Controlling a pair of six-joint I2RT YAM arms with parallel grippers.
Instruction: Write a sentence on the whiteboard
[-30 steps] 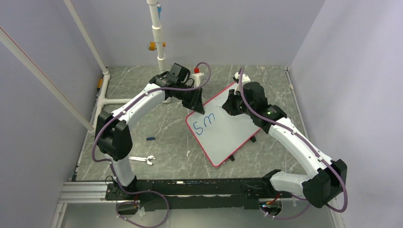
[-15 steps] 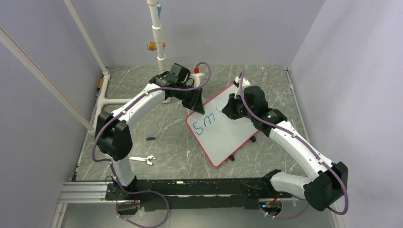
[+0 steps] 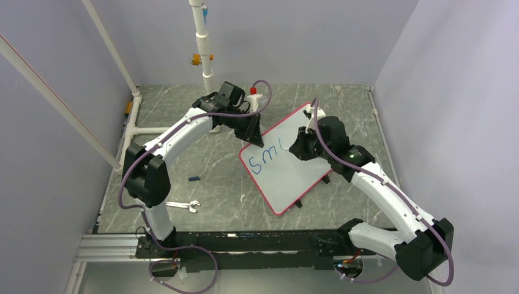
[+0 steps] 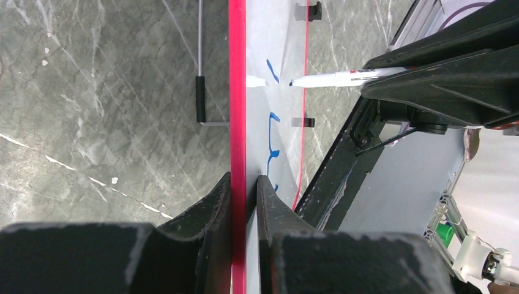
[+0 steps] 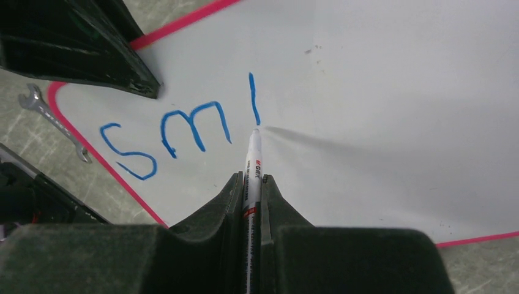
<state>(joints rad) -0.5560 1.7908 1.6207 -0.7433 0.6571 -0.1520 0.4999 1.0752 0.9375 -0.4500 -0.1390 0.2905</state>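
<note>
The whiteboard [image 3: 292, 177] with its thin red rim [image 4: 237, 92] stands tilted on the table. My left gripper [image 3: 254, 139] [image 4: 245, 184] is shut on its upper left edge, one finger on each face. The sentence [image 3: 267, 160] [image 5: 177, 131] reads "Sm" in blue, followed by one upright stroke [image 5: 253, 98]. My right gripper [image 3: 300, 146] [image 5: 251, 180] is shut on a white marker [image 5: 253, 159] [image 4: 343, 76]. The marker's tip is just off the board [image 5: 379, 92] at the lower end of that stroke.
A small wrench [image 3: 183, 206] [image 5: 52, 116] lies on the marble table near the left arm's base. A blue marker cap [image 3: 194, 179] lies left of the board. A white pipe post [image 3: 205, 49] and pipe frame stand at the back left.
The right gripper has drawn the marker down the board, adding an upright blue stroke after "Sm". The left gripper has kept its hold on the board's edge.
</note>
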